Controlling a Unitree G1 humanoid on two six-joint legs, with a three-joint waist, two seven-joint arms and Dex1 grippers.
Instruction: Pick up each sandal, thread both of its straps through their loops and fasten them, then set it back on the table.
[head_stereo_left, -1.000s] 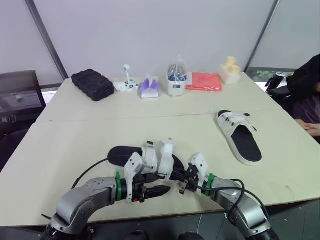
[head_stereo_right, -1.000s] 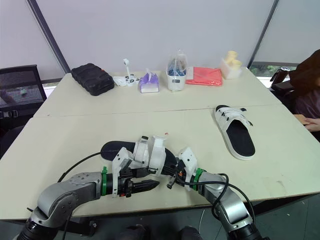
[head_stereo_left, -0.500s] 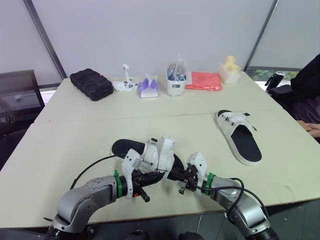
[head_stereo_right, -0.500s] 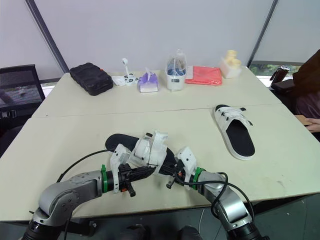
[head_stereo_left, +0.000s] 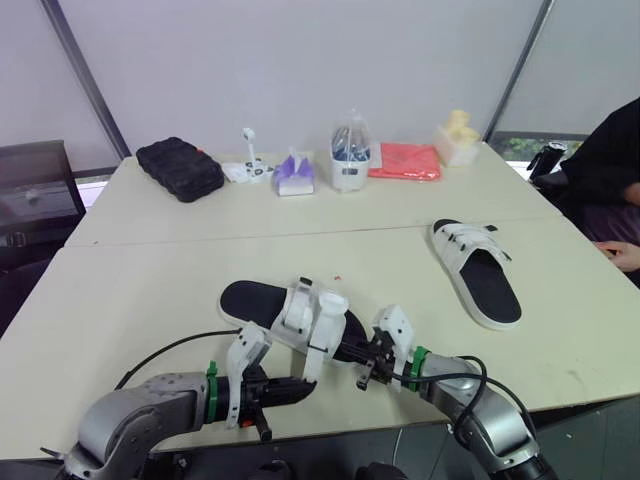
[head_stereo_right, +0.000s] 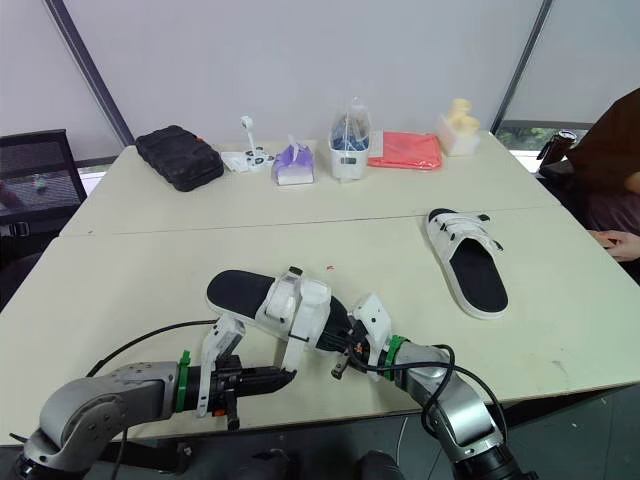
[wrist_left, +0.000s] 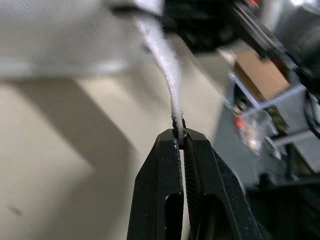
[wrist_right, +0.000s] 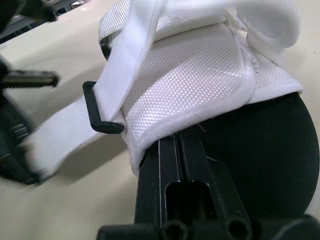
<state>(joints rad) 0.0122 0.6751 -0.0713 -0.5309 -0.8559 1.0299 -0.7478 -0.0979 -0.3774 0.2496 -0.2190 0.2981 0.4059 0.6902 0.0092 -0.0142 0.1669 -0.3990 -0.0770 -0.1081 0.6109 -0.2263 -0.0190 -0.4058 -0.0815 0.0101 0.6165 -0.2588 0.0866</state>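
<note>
The near sandal (head_stereo_left: 285, 308), black-soled with white straps, lies tilted at the table's front. My left gripper (head_stereo_left: 306, 386) is shut on the tip of one white strap (wrist_left: 167, 70), which runs up from the fingertips (wrist_left: 176, 142) to the sandal. That strap passes through a black loop (wrist_right: 100, 117). My right gripper (head_stereo_left: 347, 351) is shut inside the sandal's opening, under the white mesh upper (wrist_right: 200, 80). A second sandal (head_stereo_left: 478, 272) with its straps closed lies flat at the right of the table.
Along the far side stand a black case (head_stereo_left: 182, 168), a small white device (head_stereo_left: 250, 166), a purple tissue pack (head_stereo_left: 293, 174), a clear bag (head_stereo_left: 348, 158), a red cloth (head_stereo_left: 404, 161) and a yellow item (head_stereo_left: 458, 138). A person (head_stereo_left: 612, 165) sits at the right edge.
My left gripper went from open to shut on the strap tip, then drew back toward the front edge, pulling the strap out. The sandal's left end swung a little toward the far side. The right gripper kept its place.
</note>
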